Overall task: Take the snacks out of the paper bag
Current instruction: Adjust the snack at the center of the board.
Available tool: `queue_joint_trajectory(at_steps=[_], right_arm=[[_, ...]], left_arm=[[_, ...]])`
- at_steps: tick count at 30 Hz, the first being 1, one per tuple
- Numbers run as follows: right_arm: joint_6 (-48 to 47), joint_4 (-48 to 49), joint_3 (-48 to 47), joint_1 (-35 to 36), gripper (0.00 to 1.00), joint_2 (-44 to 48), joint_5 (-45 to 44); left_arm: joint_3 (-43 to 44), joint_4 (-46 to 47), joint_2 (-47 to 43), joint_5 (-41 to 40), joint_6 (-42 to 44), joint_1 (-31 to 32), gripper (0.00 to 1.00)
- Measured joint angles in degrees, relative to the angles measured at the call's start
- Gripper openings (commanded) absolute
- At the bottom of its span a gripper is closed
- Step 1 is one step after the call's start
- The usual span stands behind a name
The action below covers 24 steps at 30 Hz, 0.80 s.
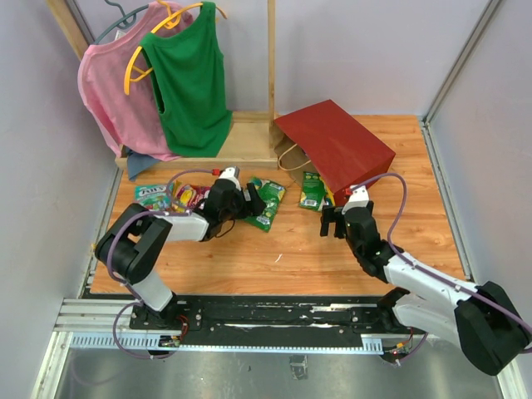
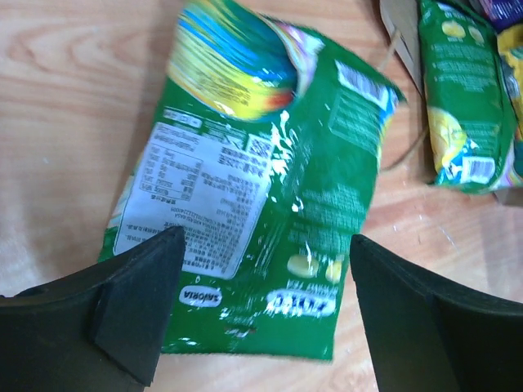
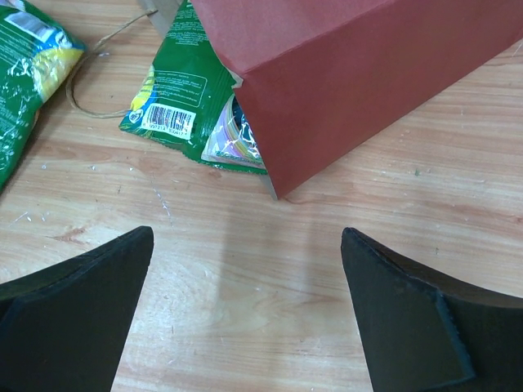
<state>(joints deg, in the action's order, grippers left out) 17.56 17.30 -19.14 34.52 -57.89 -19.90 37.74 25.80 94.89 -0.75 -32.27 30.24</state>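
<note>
The red paper bag (image 1: 337,145) lies on its side at the back right, mouth toward the middle. One green snack packet (image 1: 312,190) pokes out from under its near corner (image 3: 184,106). A second green packet (image 1: 268,202) lies flat on the table, and my left gripper (image 1: 249,202) has closed part way on its near end, with a finger at each side (image 2: 265,310). The packet (image 2: 270,204) is held between the fingers. My right gripper (image 1: 332,220) stands open over bare wood just short of the bag's corner (image 3: 245,302), holding nothing. More snacks (image 1: 170,196) lie at the far left.
A wooden clothes rack (image 1: 241,141) with pink and green tops on hangers stands at the back left. The bag's twisted loop handle (image 3: 94,73) trails on the table between the two green packets. Walls close in both sides; a metal rail (image 1: 266,320) runs along the near edge.
</note>
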Motion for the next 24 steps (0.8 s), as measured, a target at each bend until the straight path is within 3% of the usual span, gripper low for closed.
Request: queue_joint_trajectory(at_steps=[9, 24], right_arm=[[0.04, 0.07, 0.00, 0.00, 1.00, -0.92, 0.28], [0.07, 3.89, 0.42, 2.86, 0.97, 0.85, 2.21]], left_arm=[[-10.12, 6.69, -6.08, 2.47, -4.68, 2.01, 0.86], [-14.40, 15.72, -5.11, 2.78, -10.60, 8.70, 0.86]])
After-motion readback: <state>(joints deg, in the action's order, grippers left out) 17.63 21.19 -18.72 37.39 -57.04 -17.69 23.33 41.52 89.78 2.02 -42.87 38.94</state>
